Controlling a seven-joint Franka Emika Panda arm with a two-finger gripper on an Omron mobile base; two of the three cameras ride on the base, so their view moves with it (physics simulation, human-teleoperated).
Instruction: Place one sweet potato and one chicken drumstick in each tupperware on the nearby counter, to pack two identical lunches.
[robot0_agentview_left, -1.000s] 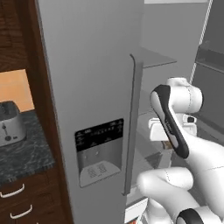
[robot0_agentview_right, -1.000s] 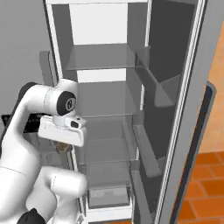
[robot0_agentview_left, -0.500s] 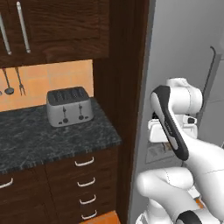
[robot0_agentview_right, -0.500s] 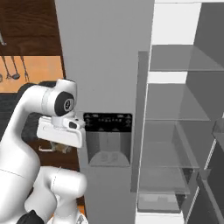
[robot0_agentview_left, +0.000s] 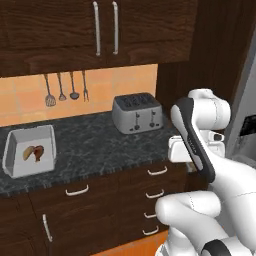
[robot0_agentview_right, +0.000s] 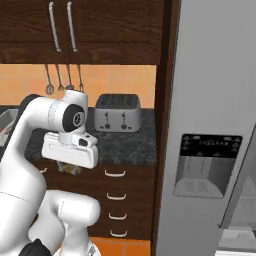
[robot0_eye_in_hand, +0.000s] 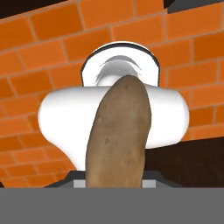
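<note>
My gripper (robot0_agentview_right: 69, 168) is shut on a tan-brown sweet potato (robot0_eye_in_hand: 119, 131), which fills the middle of the hand view above the orange brick floor. In the right base view the potato shows as a brown bit under the white hand, held in front of the drawers. One grey tupperware (robot0_agentview_left: 30, 150) stands on the dark counter (robot0_agentview_left: 95, 145) at the far left, far from the hand. Inside it lie a tan sweet potato (robot0_agentview_left: 27, 153) and a reddish chicken drumstick (robot0_agentview_left: 38, 151). A corner of the tupperware (robot0_agentview_right: 7, 121) shows at the left edge of the right base view.
A silver toaster (robot0_agentview_left: 137, 113) stands at the back of the counter under dark upper cabinets (robot0_agentview_left: 100, 30). Utensils (robot0_agentview_left: 65, 89) hang on the orange wall. The grey fridge door (robot0_agentview_right: 210, 150) with its dispenser rises at the right. Drawers (robot0_agentview_left: 150, 195) with silver handles are below.
The base has turned from the fridge to the counter, so both base views shifted. The arm keeps its pose and the sweet potato stays in the gripper.
</note>
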